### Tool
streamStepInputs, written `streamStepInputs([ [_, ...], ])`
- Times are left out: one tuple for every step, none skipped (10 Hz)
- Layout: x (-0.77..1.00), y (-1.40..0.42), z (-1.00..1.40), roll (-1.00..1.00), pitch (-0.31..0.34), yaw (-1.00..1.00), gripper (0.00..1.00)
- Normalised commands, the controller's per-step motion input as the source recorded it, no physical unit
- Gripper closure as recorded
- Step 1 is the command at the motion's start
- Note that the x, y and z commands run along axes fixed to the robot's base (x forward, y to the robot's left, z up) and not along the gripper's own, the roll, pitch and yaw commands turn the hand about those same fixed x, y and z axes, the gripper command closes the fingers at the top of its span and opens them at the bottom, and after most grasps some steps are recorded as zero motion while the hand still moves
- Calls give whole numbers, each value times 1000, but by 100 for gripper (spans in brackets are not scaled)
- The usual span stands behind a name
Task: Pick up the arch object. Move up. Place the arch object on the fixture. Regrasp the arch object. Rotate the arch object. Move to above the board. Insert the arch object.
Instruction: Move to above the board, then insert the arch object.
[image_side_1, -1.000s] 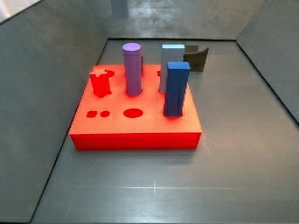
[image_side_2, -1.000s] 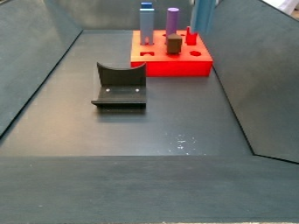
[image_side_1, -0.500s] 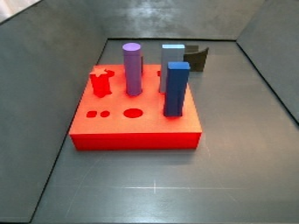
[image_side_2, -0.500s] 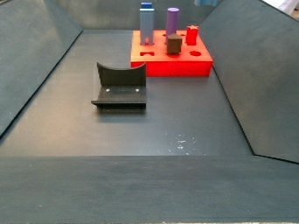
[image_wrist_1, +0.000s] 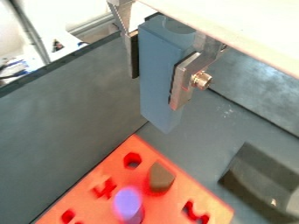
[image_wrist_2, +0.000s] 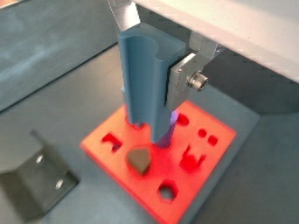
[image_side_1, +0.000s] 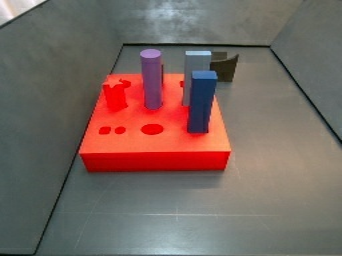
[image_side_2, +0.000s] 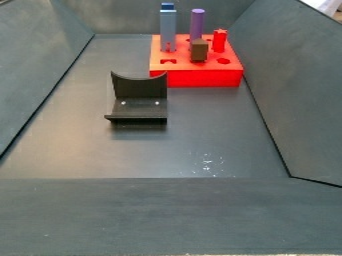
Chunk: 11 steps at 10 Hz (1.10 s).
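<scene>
gripper is closed and empty, above the board.

We see the gripper high above the board, its fingers of matt pale-blue plastic closed on nothing. The board looks like smooth red plastic; the fixture is dull dark, the floor faintly sheened.
</scene>
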Motion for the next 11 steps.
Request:
streamStepInputs([
  [350, -1000, 253, -14, 116, -3, 100],
  [371, -1000, 256, 3, 120, 7, 100],
  [390, -1000, 259, 6, 129, 13, 100],
  [323, -712, 188, 21, 133, 13, 100],
  [239, -476, 127, 39, 123, 12, 100],
  [148, -254, 74, 58, 98, 6, 100],
  [116, -187, 57, 61, 90, 10, 100],
  [-26, 963, -206, -81, 26, 0, 100],
  [-97, 997, -217, -96, 19, 0, 100],
  [-111, 1000, -214, -109, 13, 0, 100],
  [-43, 911, -286, -169, 0, 0, 100],
])
